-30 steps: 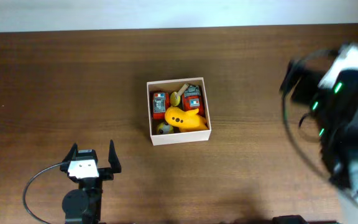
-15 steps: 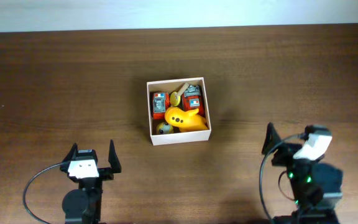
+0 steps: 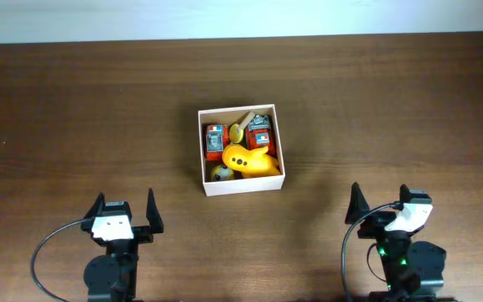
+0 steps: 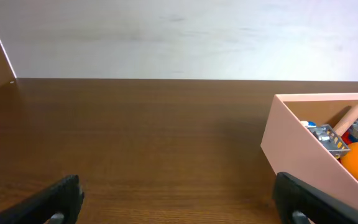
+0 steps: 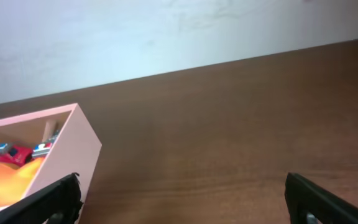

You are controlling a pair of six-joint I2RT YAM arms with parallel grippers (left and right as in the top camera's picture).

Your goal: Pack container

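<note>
Gaping empty, my left pincer (image 3: 124, 211) and right pincer (image 3: 379, 204) face the pink-walled square cardboard container (image 3: 241, 188) — ahead, midway between them.

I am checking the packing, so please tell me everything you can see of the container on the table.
The container is a small square, shallow, open-topped box with thin pale pink walls that look like cardboard. It sits flat near the middle of the brown wooden table, turned slightly. Inside lie a yellow toy, two red toys and smaller pieces. Nothing else touches it.
</note>
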